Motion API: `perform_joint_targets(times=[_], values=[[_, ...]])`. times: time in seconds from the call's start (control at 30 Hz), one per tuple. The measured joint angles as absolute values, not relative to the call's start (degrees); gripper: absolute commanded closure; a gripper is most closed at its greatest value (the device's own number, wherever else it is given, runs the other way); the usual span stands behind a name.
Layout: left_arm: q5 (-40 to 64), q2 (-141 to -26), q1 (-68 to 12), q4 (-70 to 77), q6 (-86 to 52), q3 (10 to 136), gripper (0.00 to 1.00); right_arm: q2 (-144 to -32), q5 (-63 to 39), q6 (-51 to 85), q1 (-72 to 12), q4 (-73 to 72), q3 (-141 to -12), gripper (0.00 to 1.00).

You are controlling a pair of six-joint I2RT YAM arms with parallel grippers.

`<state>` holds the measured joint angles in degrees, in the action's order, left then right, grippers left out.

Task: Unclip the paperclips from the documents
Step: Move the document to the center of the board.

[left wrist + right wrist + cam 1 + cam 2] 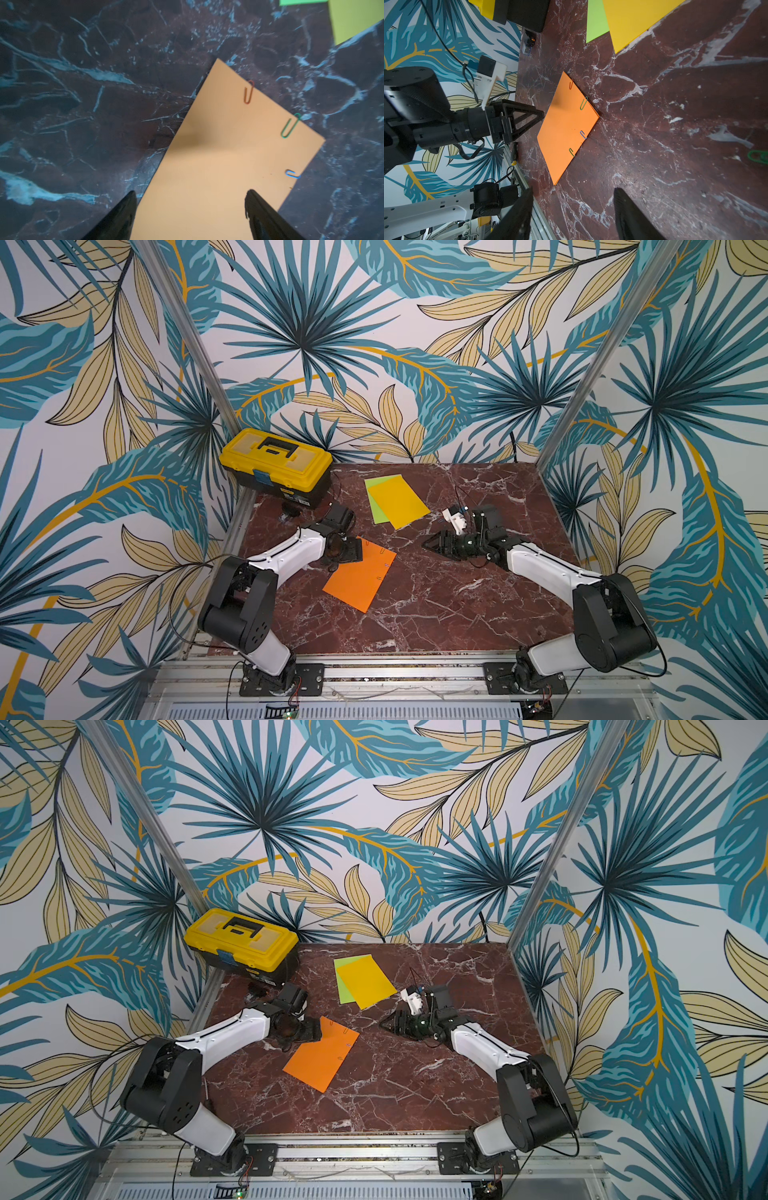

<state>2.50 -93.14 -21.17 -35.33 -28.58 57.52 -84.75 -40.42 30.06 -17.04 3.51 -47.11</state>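
Left wrist view: spread left claw point(191, 192) straddles the orange document point(218, 155), probably to pin it for unclipping the paperclips point(249, 92) ahead.

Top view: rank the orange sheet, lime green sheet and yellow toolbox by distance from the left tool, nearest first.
1. orange sheet, partly under the left tool.
2. lime green sheet, farther back, mid-table.
3. yellow toolbox, back corner on the left arm's side.

The orange sheet point(562, 135) lies flat, seemingly four coloured paperclips point(584, 103) on two edges; yellow sheet point(399, 499) overlaps lime sheet point(378, 512) beyond.
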Motion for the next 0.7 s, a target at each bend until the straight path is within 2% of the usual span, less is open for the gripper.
perform_joint_targets(times=[0.17, 0.47, 0.7], values=[[2.9, -96.84, -20.36, -35.38, -26.94, 57.47, 0.17, -84.44, -40.05, 30.44, -17.34, 3.27, -46.15, 0.38], [7.05, -96.97, -20.71, -33.91, -27.07, 56.88, 0.17, -84.44, -39.88, 30.83, -18.2, 3.22, -46.04, 0.37], [11.22, -94.45, -25.54, -32.1, -31.66, 53.93, 0.17, -86.7, -39.05, 32.01, -21.12, 2.85, -46.04, 0.38]])
